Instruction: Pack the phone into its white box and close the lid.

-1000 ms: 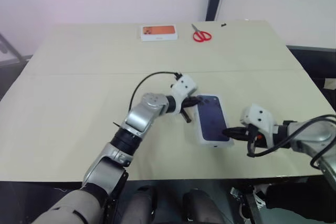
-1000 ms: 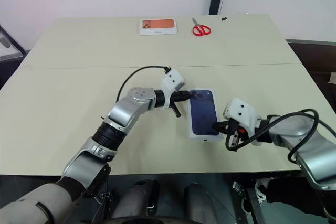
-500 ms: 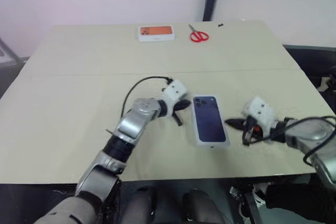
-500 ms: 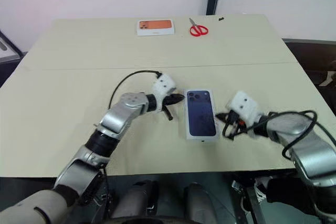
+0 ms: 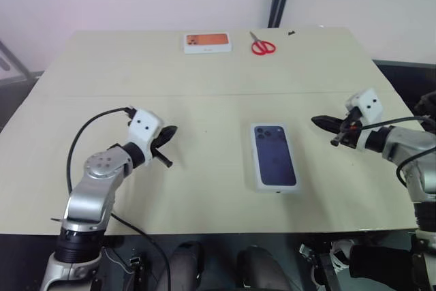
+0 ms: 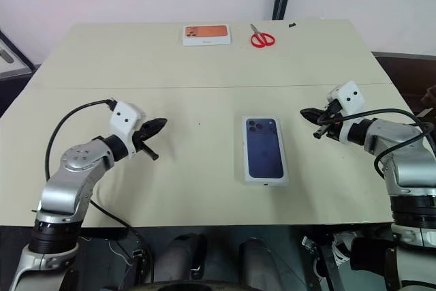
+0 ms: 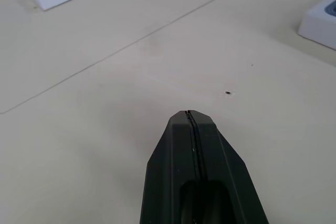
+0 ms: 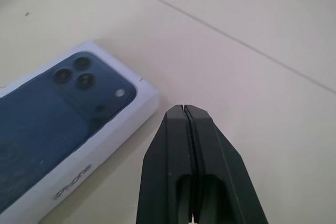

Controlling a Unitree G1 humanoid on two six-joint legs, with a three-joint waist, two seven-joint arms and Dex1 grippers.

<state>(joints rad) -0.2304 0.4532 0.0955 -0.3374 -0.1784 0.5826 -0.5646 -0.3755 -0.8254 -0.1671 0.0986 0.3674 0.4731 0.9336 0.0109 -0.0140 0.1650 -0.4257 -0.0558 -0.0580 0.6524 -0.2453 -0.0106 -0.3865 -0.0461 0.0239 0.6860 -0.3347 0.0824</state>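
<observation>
Pincers (image 5: 170, 131) (image 5: 318, 120) withdrawn — lid (image 5: 274, 157) closed

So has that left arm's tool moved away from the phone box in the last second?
Yes. The left tool was right at the box's far left corner a second ago; now it sits well off to the left, with bare table between them.

**Closed box at mid-table, grippers apart on either side**

The white rectangular lid printed with a dark blue phone (image 6: 265, 149) lies flat on the beige table (image 6: 204, 73), near its front middle. The left gripper (image 6: 161, 124) hangs over the table well to the lid's left; the right gripper (image 6: 306, 112) is nearer, off the lid's far right corner. By the table's far edge lie the smaller white box with an orange picture (image 6: 206, 34) and, to its right, the red-handled scissors (image 6: 261, 37)
</observation>
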